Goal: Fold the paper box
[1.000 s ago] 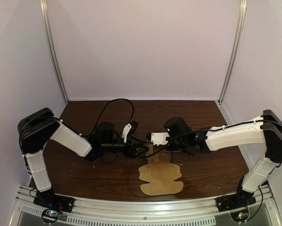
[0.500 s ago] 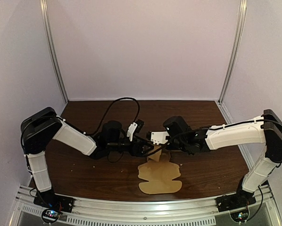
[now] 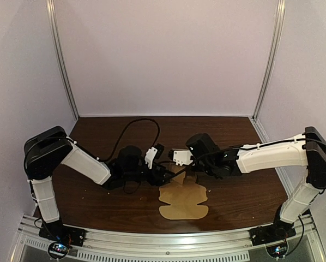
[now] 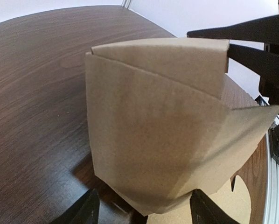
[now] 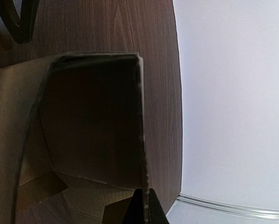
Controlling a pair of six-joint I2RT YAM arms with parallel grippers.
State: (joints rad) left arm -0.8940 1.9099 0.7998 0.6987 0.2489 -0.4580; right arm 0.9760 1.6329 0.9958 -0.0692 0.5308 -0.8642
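**A:** What is the biggest thing there?

**B:** The dark wood-grain desk (image 3: 97,134). On it is the paper box (image 3: 183,203), a plain brown cut blank. Its long axis runs from the arm bases toward the far wall.

**A:** Is it flat?

**B:** Only the near part, which lies on the base side of both grippers. The far part stands up between them, with its top flap bent over.

**A:** And the left gripper (image 3: 164,174)?

**B:** It is spread wide, with a finger at each side of the standing panel's foot. The panel's broad face is turned toward its camera. I cannot tell if the fingers touch it.

**A:** The right gripper (image 3: 182,169)?

**B:** It is pinched narrow on that panel's edge, from the opposite side.
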